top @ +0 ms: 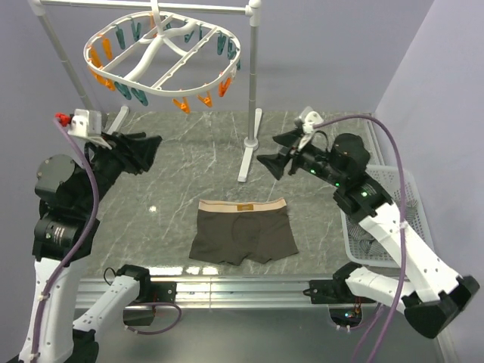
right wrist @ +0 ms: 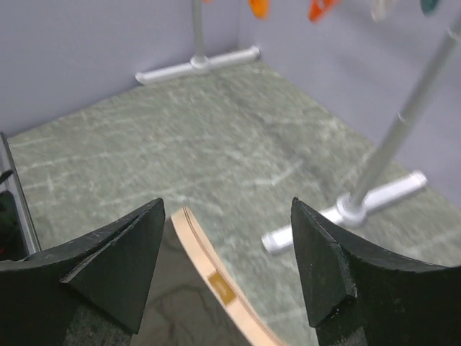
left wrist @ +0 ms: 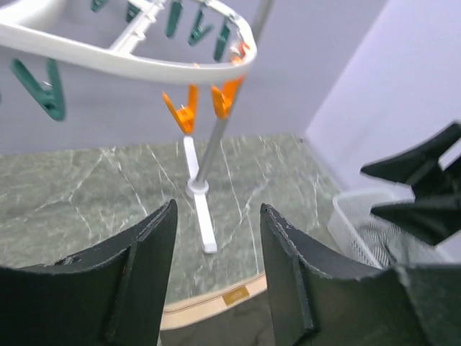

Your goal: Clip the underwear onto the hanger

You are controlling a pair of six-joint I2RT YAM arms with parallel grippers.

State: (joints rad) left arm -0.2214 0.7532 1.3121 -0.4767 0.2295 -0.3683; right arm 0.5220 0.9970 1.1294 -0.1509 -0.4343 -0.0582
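The underwear (top: 242,231) lies flat on the marble table near the front, its tan waistband (top: 242,205) toward the back. It also shows in the left wrist view (left wrist: 216,306) and the right wrist view (right wrist: 194,303). The hanger (top: 162,57), a white oval ring with orange and teal clothespins, hangs from the rail at the back left; its rim shows in the left wrist view (left wrist: 137,65). My left gripper (top: 151,151) is open and empty, raised at the left. My right gripper (top: 278,151) is open and empty, raised at the right. Both are well above the underwear.
A white pole stand (top: 250,91) carries the rail; its foot (top: 248,151) rests on the table behind the underwear. A white mesh basket (top: 378,227) stands at the right edge. Purple walls close the back and right.
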